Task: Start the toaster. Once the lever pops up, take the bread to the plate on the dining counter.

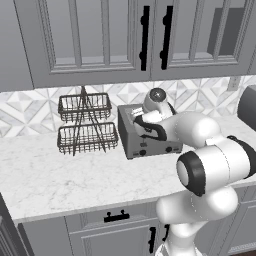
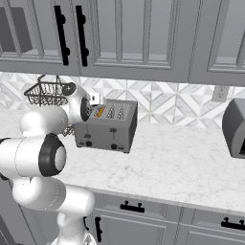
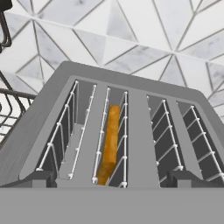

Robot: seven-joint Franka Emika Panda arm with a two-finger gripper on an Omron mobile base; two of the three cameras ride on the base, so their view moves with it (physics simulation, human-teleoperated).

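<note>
Poised above the toaster [image 3: 131, 127], gripper spread wide and holding nothing, fingertips at either side of the slots. Bread [image 3: 110, 142] seated deep in the second slot from the left, on edge, golden crust just visible between the wire guards; seen too as an orange sliver in the toaster [image 2: 107, 125] top. Wire basket rack [image 1: 84, 124] just left of the toaster [image 1: 142, 135], on the same counter. Judging by the sunken slice, early in the task: lever press or pop-up unclear, lift-out and carry to the plate all left.
</note>
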